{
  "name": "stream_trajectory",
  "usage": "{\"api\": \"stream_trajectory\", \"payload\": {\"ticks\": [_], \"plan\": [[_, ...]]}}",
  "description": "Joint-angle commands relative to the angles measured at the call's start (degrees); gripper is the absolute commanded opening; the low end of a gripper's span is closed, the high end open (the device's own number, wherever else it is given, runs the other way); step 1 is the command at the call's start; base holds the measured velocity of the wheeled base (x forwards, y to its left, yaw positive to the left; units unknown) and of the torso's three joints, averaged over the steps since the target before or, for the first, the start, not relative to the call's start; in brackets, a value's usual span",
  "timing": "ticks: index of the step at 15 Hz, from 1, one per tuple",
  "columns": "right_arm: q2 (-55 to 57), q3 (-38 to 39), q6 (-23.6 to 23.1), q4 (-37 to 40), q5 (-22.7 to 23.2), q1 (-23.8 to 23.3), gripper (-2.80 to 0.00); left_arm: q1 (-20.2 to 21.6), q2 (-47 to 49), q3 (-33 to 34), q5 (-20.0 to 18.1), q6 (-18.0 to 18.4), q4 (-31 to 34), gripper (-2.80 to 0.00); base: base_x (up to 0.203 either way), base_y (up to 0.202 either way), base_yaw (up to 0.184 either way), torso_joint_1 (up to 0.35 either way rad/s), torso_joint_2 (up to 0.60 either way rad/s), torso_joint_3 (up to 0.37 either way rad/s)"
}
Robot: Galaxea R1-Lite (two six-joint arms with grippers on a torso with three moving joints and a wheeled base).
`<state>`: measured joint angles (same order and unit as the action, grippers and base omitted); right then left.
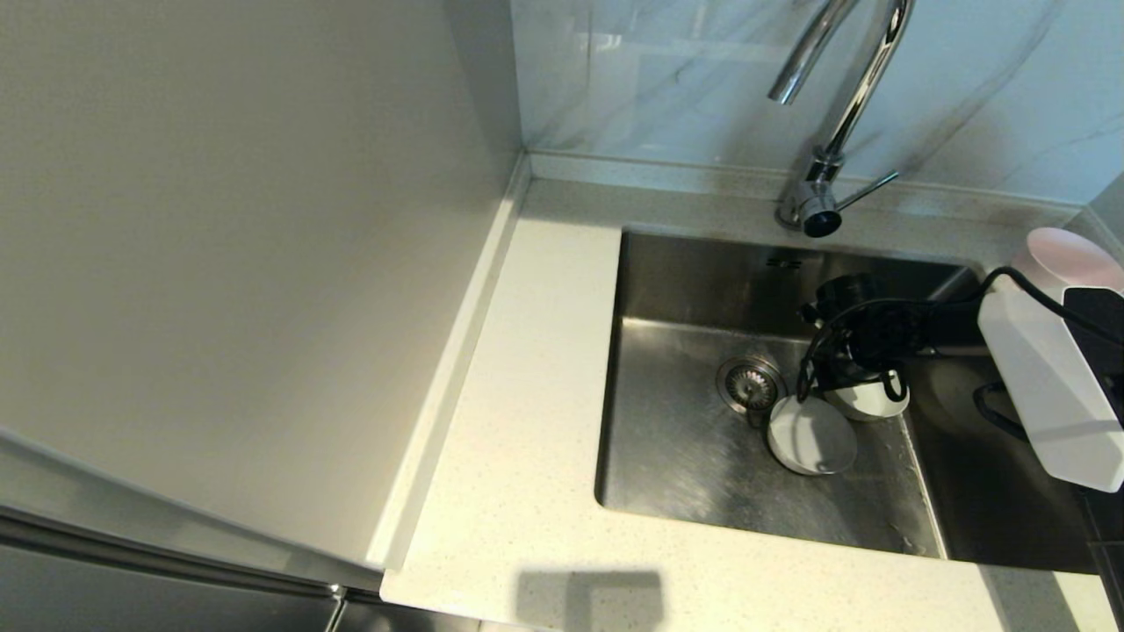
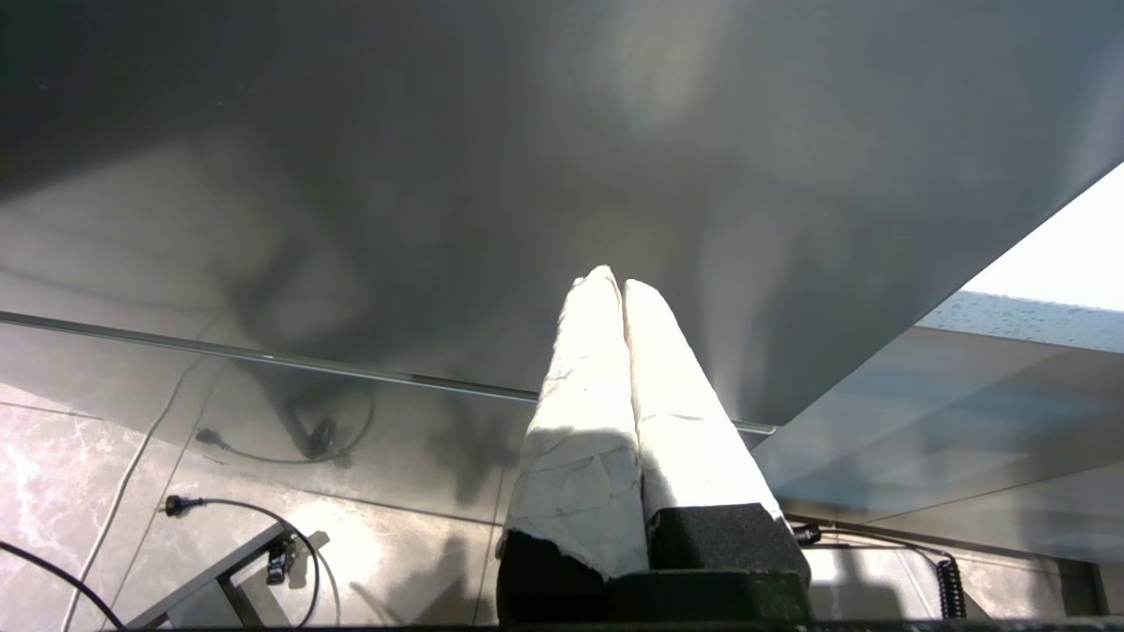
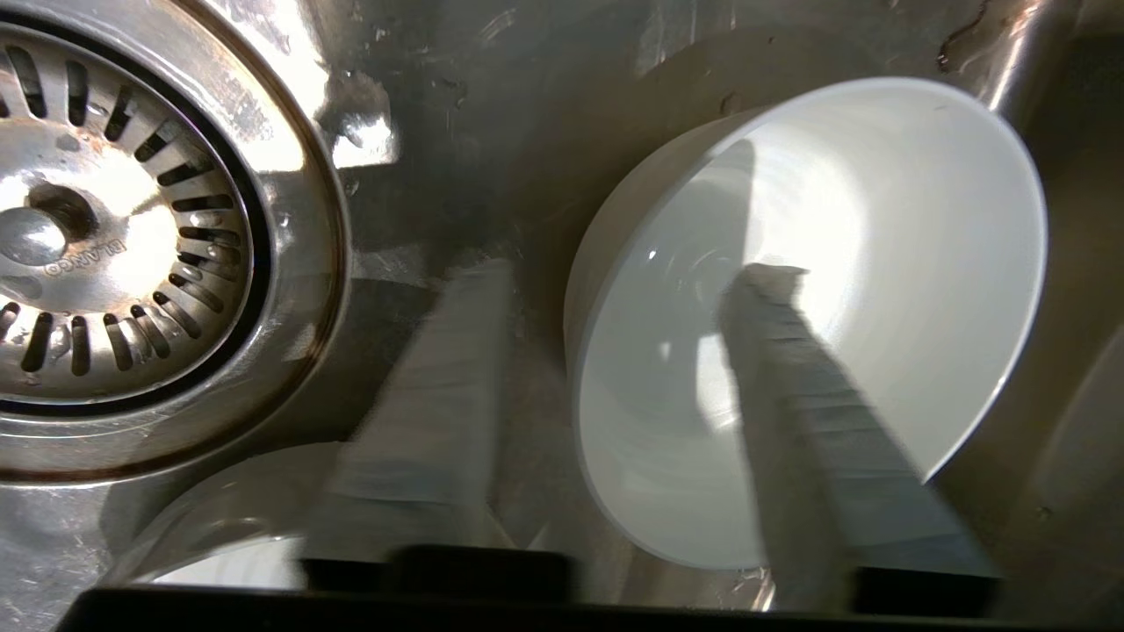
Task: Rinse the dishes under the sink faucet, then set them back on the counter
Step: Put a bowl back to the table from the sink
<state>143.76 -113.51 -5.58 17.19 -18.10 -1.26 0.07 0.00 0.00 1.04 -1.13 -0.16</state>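
Observation:
Two of the dishes lie in the sink [image 1: 685,456] near the drain strainer [image 1: 749,384]. A white bowl [image 1: 869,402] [image 3: 878,263] is tipped on its side, and a grey-white bowl [image 1: 812,436] [image 3: 219,527] lies beside it. My right gripper [image 1: 856,382] [image 3: 619,274] is down in the basin, open, straddling the white bowl's wall. One finger [image 3: 790,369] is inside the bowl and the other stays outside, a gap off it. A pale pink bowl [image 1: 1067,259] stands on the counter at the right, partly behind my arm. The sink faucet [image 1: 843,105] rises at the back. My left gripper [image 2: 612,281] is shut and empty, parked low.
The counter [image 1: 527,395] runs along the sink's left and front. A smooth beige side panel [image 1: 246,246] stands at the left. The faucet's side lever [image 1: 869,189] points right. My right arm's white link [image 1: 1045,386] hangs over the basin's right side.

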Motion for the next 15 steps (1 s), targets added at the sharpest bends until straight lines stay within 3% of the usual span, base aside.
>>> {"api": "stream_trajectory", "payload": {"ticks": [1,10,15], "plan": [[0.20,0.04,-0.04,0.13,-0.09,-0.13,-2.80,0.01,-0.18,0.00,0.01,-0.02,-0.02,-2.80,0.000,0.000,0.000,0.000,0.00,0.000],[-5.68,1.26,0.21,0.47,0.02,-1.17,-2.80,0.01,-0.18,0.00,0.02,-0.02,-0.02,-2.80,0.000,0.000,0.000,0.000,0.00,0.000],[-22.73,15.50,0.69,0.56,2.67,-1.27,-2.80,0.01,-0.18,0.00,0.02,-0.04,-0.02,-2.80,0.000,0.000,0.000,0.000,0.00,0.000]]}}
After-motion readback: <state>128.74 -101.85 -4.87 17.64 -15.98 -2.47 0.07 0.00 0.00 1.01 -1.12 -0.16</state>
